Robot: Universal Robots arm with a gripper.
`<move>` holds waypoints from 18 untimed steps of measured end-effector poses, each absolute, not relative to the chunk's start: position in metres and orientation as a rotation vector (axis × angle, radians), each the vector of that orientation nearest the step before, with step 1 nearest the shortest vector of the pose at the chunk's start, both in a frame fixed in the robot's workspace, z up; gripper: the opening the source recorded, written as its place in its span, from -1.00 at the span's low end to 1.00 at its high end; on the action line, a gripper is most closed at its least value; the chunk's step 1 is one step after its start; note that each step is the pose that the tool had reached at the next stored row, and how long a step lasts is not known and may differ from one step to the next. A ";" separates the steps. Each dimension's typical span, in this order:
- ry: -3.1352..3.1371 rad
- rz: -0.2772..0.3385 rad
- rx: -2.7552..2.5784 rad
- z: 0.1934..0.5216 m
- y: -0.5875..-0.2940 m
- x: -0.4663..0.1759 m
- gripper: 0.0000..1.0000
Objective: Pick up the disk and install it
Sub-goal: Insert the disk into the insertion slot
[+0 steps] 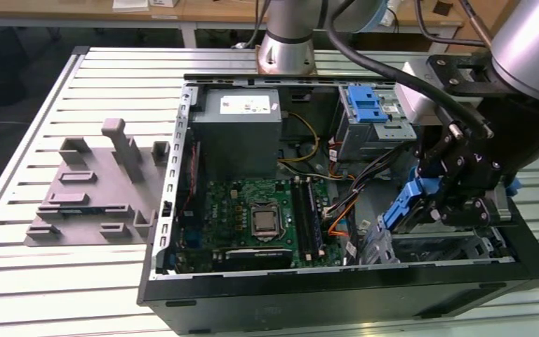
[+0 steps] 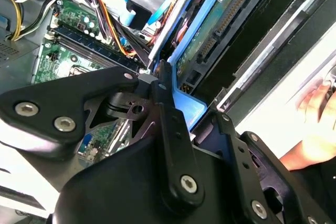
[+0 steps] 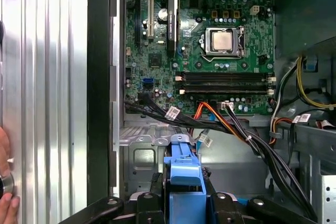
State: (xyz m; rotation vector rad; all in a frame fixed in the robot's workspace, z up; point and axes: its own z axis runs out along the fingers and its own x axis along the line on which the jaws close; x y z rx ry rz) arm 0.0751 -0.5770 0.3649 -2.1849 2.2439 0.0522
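Observation:
The disk (image 1: 408,205) has blue bracket rails and stands on edge in the front corner of the open computer case (image 1: 171,210), at the exterior view's right, above the metal drive cage (image 1: 438,246). My gripper (image 1: 449,202) is shut on it from above. The second wrist view shows the disk's green circuit-board underside (image 2: 220,30) and a blue rail (image 2: 190,109) between my dark fingers (image 2: 164,103). The first wrist view has the blue bracket end (image 3: 184,174) clamped in my gripper (image 3: 184,195), pointing toward the motherboard (image 3: 210,40).
Black, orange and yellow cables (image 3: 231,129) cross close in front of the disk. A grey power-supply box (image 1: 241,130) and another blue-railed bay (image 1: 368,109) sit at the case's back. A grey fixture block (image 1: 96,189) lies on the slatted table. A person's hand (image 2: 315,129) rests beside the case.

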 end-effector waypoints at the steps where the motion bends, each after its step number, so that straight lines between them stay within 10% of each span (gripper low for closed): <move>1: 2.244 0.052 -2.185 0.364 -0.577 0.075 -0.27; 18: 2.244 0.052 -2.185 0.362 -0.577 0.075 -0.03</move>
